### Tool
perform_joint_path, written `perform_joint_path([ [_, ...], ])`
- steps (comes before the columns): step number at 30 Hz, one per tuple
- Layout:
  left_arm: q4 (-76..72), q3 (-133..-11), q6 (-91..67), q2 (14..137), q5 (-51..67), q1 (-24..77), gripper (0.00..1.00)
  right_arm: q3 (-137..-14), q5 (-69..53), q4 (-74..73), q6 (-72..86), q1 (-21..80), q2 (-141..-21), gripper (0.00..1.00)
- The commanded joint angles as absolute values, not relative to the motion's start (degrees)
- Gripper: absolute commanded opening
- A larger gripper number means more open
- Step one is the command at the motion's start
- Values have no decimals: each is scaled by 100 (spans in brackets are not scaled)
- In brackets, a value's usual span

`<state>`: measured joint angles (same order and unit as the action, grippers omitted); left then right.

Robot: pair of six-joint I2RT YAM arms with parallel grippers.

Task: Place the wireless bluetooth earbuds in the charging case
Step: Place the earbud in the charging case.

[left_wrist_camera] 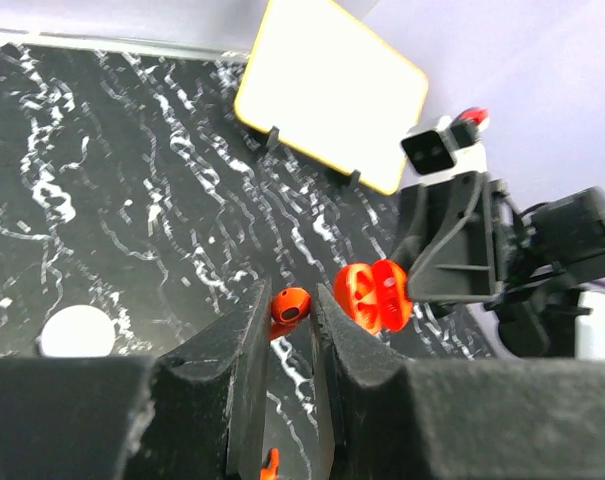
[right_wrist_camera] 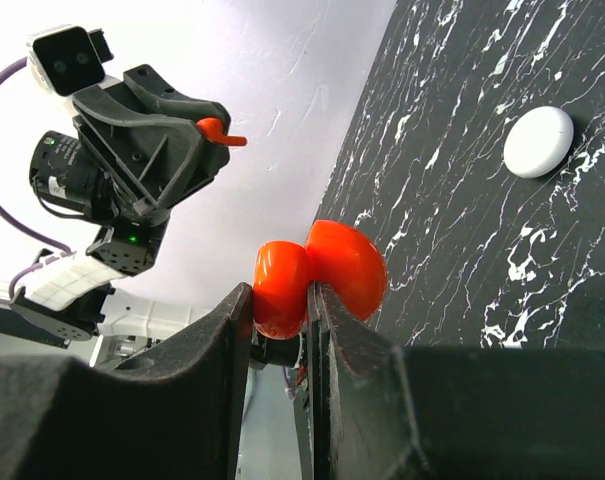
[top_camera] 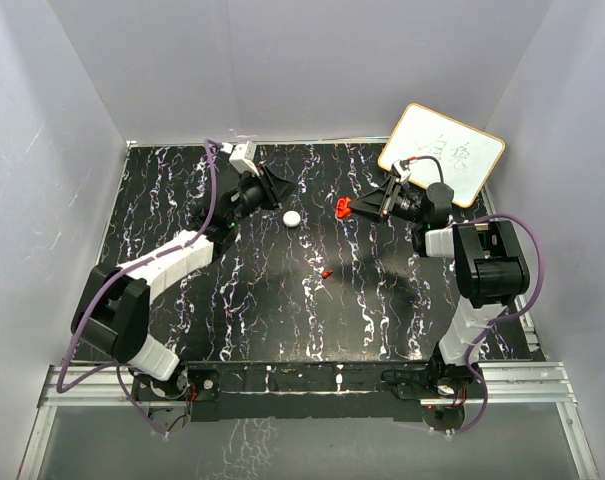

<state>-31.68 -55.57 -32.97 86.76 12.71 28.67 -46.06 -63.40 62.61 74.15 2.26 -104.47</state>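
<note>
Left claw [left_wrist_camera: 292, 296] pinching 1 earbud [left_wrist_camera: 290, 306] just beside the white disc [top_camera: 291, 218]; right claw [right_wrist_camera: 280, 297] clamped on the open charging case [right_wrist_camera: 332, 268], right of the disc; 2nd earbud [top_camera: 325, 272] lies on the desk [top_camera: 232, 320], near-right of it.

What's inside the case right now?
The case, clamped in the right gripper, gapes open. What shows of its inside looks bare; the rest is turned away. One earbud sits in the left gripper; the other earbud lies on the table.
</note>
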Motion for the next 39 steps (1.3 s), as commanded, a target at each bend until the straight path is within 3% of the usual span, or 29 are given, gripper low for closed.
perform_joint_path([
  [1,-4716,-5324,-3974,8784,1870,2755,0,-4600,-6350,7349,7940,362,-10632,0],
  [14,-7815,-4866,-5924,9780,2566,2627,0,-4686,-6041,8909,8961,736,-11291,0],
  [27,-9479,-4615,-6658,10284,2612,2628,0,-4728,-5590,9695,9680,936,-11704,0],
  [39,-9758,-4964,-7103,10782,2968,2628,0,-4769,-5373,9679,9791,971,-11728,0],
])
